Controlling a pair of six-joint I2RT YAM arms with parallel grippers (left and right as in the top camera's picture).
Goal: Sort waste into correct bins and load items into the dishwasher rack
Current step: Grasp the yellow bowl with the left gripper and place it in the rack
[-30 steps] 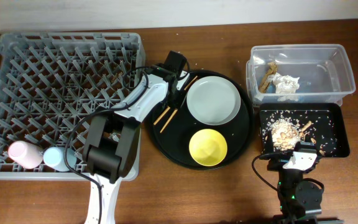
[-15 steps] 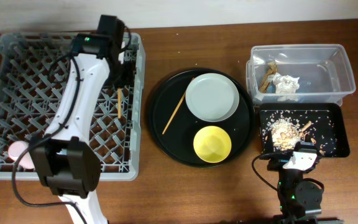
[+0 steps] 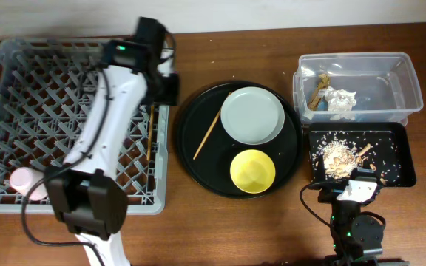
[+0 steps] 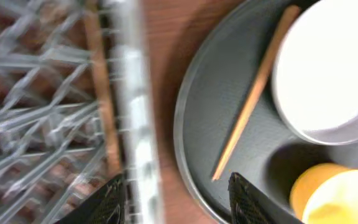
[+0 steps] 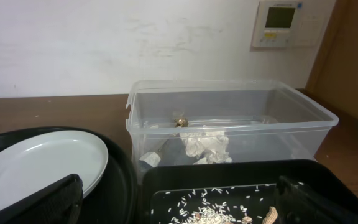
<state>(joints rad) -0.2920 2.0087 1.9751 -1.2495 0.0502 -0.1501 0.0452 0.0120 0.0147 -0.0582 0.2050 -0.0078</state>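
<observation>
The grey dishwasher rack point(image 3: 50, 89) holds a pink cup point(image 3: 21, 179) and one wooden chopstick point(image 3: 151, 129) by its right wall; the blue cup is hidden under my arm. The second chopstick point(image 3: 207, 135), grey plate point(image 3: 252, 116) and yellow bowl point(image 3: 252, 170) lie on the round black tray point(image 3: 198, 174). My left gripper point(image 3: 167, 87) is open and empty over the rack's right rim point(image 4: 132, 93); the left wrist view shows both chopsticks, one in the rack point(image 4: 101, 99) and one on the tray point(image 4: 253, 99). My right gripper point(image 3: 353, 188) is open at the near edge of the shallow black tray point(image 3: 401, 159).
The clear tub point(image 3: 405, 81) holds the brown wrapper point(image 3: 318, 92) and crumpled white paper point(image 3: 340, 100). Tan food scraps point(image 3: 339, 154) lie in the shallow black tray. The right wrist view shows the tub point(image 5: 229, 102), the paper point(image 5: 207, 144) and the plate point(image 5: 36, 165).
My left arm carried one chopstick from the round tray into the rack and let it go. The gripper has since moved right to the rack's right rim. The right arm has not moved.
</observation>
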